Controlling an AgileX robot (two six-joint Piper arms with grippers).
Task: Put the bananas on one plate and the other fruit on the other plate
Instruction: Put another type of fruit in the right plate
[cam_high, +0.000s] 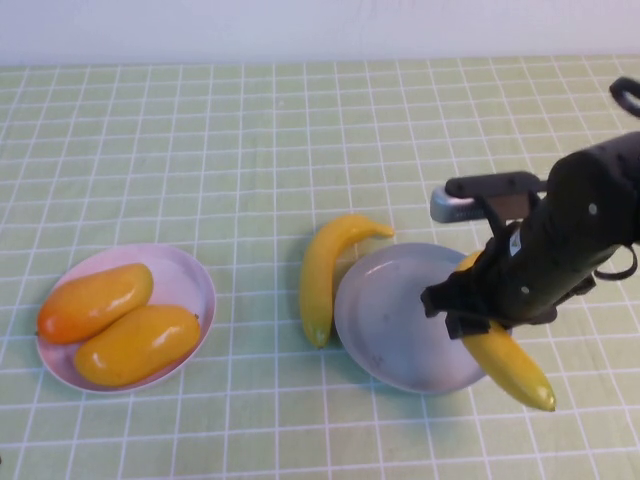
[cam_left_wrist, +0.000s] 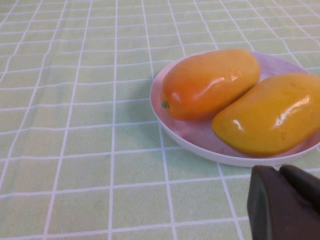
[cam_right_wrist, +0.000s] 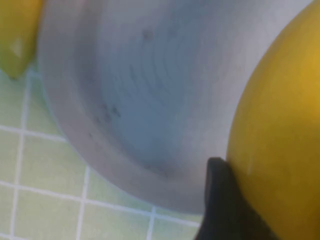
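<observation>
My right gripper (cam_high: 478, 318) is shut on one banana (cam_high: 508, 362) and holds it over the right rim of the grey-blue plate (cam_high: 385, 320). The right wrist view shows that banana (cam_right_wrist: 280, 135) against a dark finger (cam_right_wrist: 220, 200) above the plate (cam_right_wrist: 140, 90). The second banana (cam_high: 325, 268) lies on the cloth against the plate's left rim. Two orange mango-like fruits (cam_high: 95, 300) (cam_high: 138, 344) lie on the pink plate (cam_high: 192, 272) at the left. My left gripper (cam_left_wrist: 285, 202) is shut and empty, close to the pink plate (cam_left_wrist: 200, 141); it is out of the high view.
A green checked cloth (cam_high: 240, 150) covers the whole table. The right arm's dark body (cam_high: 580, 220) reaches in from the right edge, with a grey part (cam_high: 450, 207) behind the plate.
</observation>
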